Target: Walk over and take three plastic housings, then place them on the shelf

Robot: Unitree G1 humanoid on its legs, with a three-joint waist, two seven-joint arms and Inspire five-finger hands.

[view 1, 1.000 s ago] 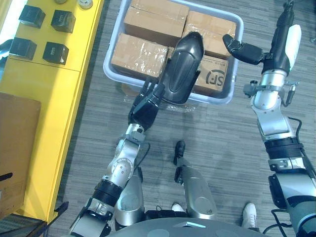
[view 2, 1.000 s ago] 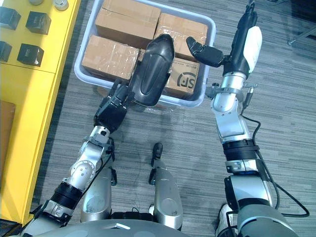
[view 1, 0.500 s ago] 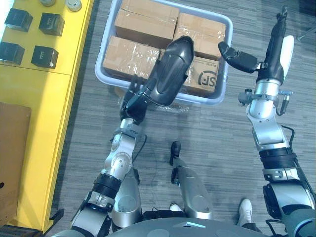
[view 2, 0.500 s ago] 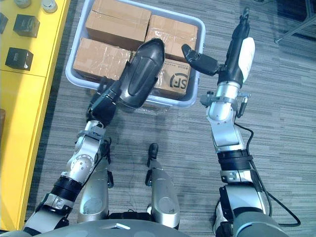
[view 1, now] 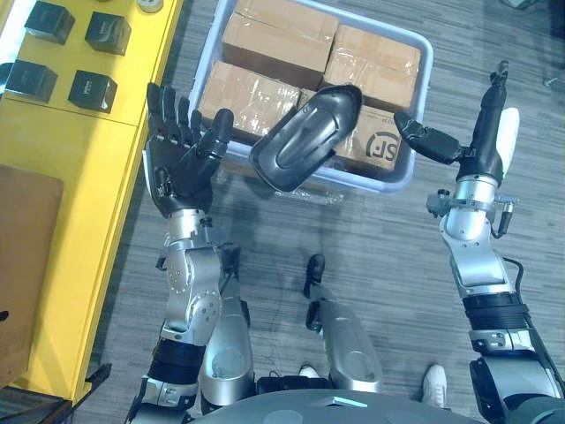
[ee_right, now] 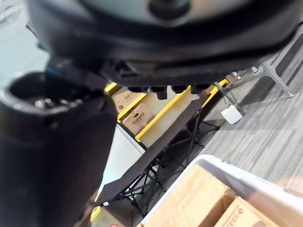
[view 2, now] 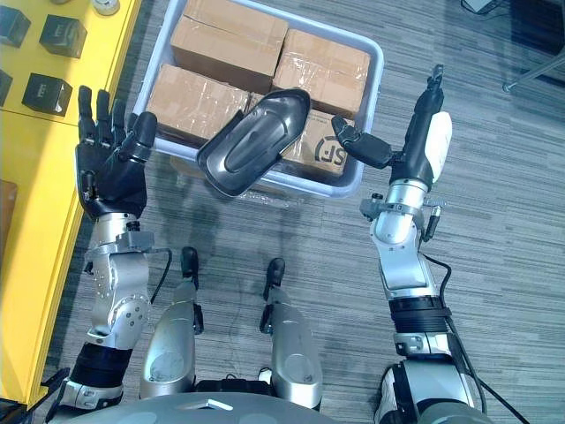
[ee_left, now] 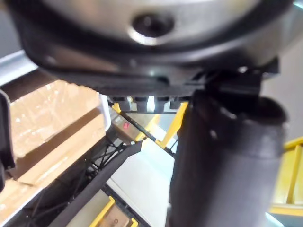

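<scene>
plastic housing (view 1: 305, 139) has left the robot's left hand, which was touching it over the bin half a second ago. it now sits tilted across the near side of the bin, over the cardboard boxes. whether it rests on them or is dropping cannot be told.

furthest left is the yellow shelf (view 1: 71, 150), with small black boxes (view 1: 93, 89) on its top and no housing on it. beside it the left hand (view 1: 181, 172) has swung away towards the shelf side and is held up, palm facing the head camera, fingers straight and spread, holding nothing. there is a clear gap between it and the housing.

in the middle, the pale bin (view 1: 369, 182) holds the taped cardboard boxes (view 1: 278, 35), and the housing's lower end overhangs its near rim.

on the right, the right hand (view 1: 459, 150) is raised much as before, fingers straight up and thumb pointing towards the bin. it is empty and close to the housing's upper end without touching it.

judging from this, the carry has failed or been dropped short. the housing is not on the shelf and will likely need a fresh grasp before any placing.
</scene>
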